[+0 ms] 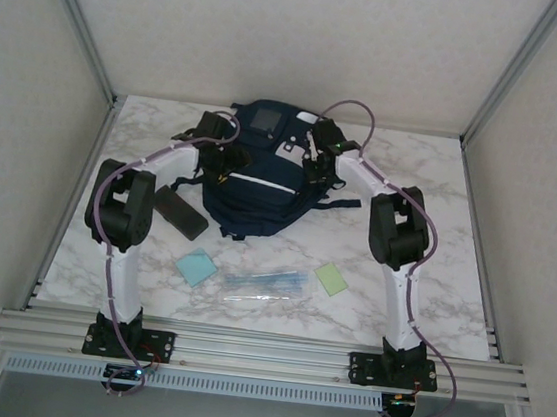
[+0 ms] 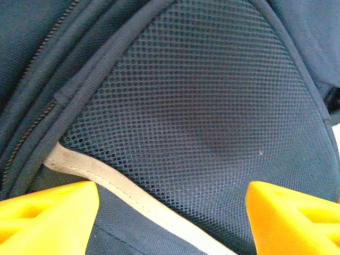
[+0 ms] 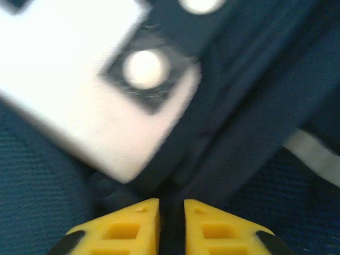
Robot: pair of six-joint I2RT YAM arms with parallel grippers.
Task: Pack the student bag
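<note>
Two pincers meet on the student bag (image 1: 256,181), which lies midway along the tabletop's (image 1: 441,197) far edge. The left pincer (image 2: 172,212) hangs over the mesh pocket (image 2: 196,117) with jaws spread wide and empty, probably to brace it. The right pincer (image 3: 171,218) has its jaws drawn almost together below the white patch (image 3: 69,90); whether it pinches fabric I cannot tell.

The overhead view is evenly, softly lit; the pale marbled tabletop (image 1: 442,187) carries only faint shadows. The dark navy fabric backpack (image 1: 256,186) reads almost black, its folds hard to separate. In the left wrist view its mesh (image 2: 202,117) is sharp, while the yellow plastic fingertips (image 2: 48,218) at the bottom edge are soft. The right wrist view is blurred throughout, and the backpack's white patch (image 3: 53,79) glares, overexposed.
</note>
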